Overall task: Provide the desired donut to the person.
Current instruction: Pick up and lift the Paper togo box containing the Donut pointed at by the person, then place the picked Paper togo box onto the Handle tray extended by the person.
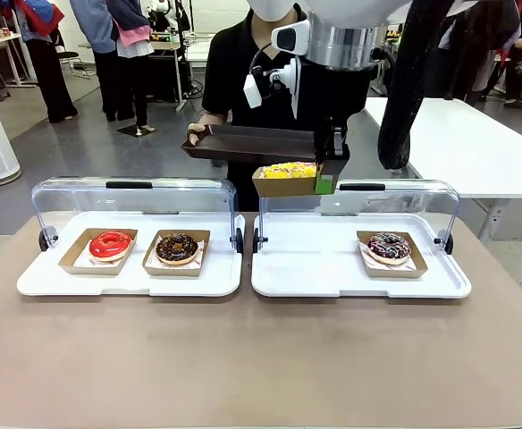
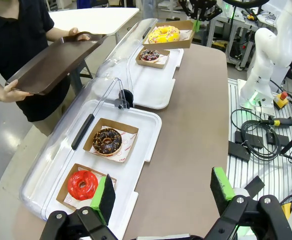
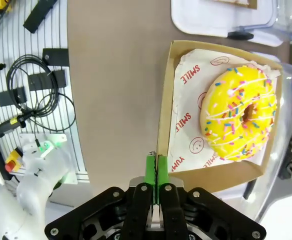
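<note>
We pinch one wall of the donut box (image 3: pixel 164 100) with the right pincer (image 3: pixel 156 164); tray (image 1: pixel 243 143) at its 10 o'clock. Thin grip: box could tip. Left pincer (image 2: pixel 163 192) gapes empty.

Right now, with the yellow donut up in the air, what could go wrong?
The right gripper pinches only one wall of the cardboard tray, so it may sag and tip the yellow donut. The cardboard tray hangs close to the raised clear lid and might clip it. The brown tray held out for it looks tilted, so the cardboard tray could slide there.
</note>
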Robot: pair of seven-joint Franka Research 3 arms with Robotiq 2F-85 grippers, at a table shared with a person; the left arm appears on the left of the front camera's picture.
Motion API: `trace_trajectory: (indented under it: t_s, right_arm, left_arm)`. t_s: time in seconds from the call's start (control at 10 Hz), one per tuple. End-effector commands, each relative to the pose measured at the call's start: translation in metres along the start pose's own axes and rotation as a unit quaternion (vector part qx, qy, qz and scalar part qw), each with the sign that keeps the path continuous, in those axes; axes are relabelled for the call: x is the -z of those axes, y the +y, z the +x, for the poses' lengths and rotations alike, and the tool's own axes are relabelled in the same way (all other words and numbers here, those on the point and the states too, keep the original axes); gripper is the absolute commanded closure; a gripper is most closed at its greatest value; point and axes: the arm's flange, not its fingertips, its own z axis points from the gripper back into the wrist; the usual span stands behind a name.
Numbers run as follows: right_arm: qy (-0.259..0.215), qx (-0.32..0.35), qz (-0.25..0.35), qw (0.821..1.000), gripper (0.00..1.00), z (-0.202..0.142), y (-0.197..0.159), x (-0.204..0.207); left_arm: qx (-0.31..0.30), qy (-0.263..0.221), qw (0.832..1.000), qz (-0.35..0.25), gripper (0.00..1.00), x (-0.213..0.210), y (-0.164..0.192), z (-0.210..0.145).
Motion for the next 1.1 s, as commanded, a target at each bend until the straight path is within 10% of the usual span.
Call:
trace_trajectory:
  t_s: [0.0, 1.0]
  right_arm:
    - [-0.003, -0.004, -0.006, 1.0, 1.0, 0.0035, 0.0098, -0.0068]
    - [-0.003, -0.004, -0.006, 1.0, 1.0, 0.0035, 0.0098, -0.0068]
  left_arm:
    - [-0.001, -0.001, 1.0, -0.005, 0.0, -0.0016, 0.0002, 0.0015]
    - [-0.001, -0.001, 1.0, -0.005, 0.0, -0.0016, 0.0002, 0.0015]
